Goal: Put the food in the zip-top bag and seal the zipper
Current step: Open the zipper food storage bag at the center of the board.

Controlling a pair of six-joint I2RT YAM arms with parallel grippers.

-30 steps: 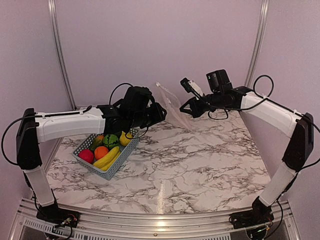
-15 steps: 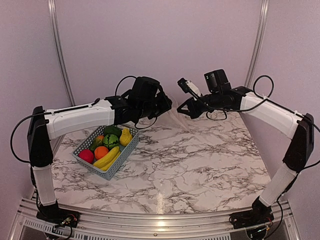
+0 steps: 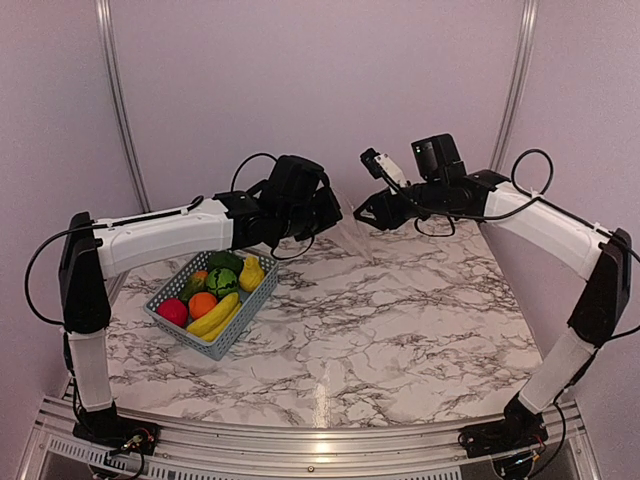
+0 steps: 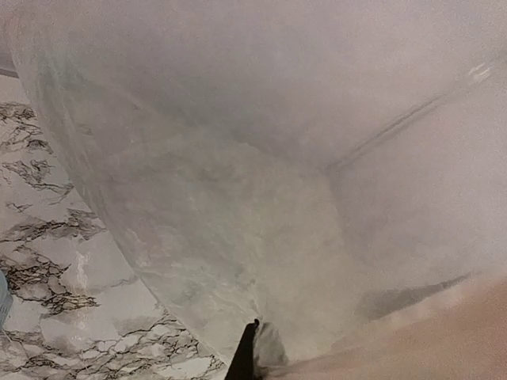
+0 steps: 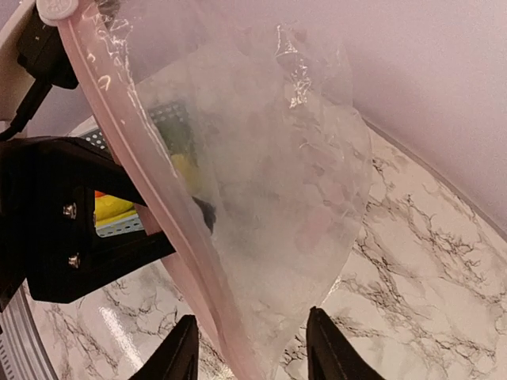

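Zip-top bag (image 5: 269,198) hangs aloft between both arms. Left claw (image 3: 328,213) has just clamped on its zipper (image 5: 135,150). Right claw (image 5: 252,332) has released, jaws apart. Handover appears complete. Food (image 3: 210,290) awaits in basket (image 3: 235,335).

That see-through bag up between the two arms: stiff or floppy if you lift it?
Probably floppy: the zip-top bag is thin, wrinkled film that sags and curves. Likely very light, being empty. Its zipper strip looks straighter, so perhaps the stiffest part.

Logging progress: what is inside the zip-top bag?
No food shows inside the clear zip-top bag; the fruits lie in the basket. The strip clamped by the left gripper is covered.
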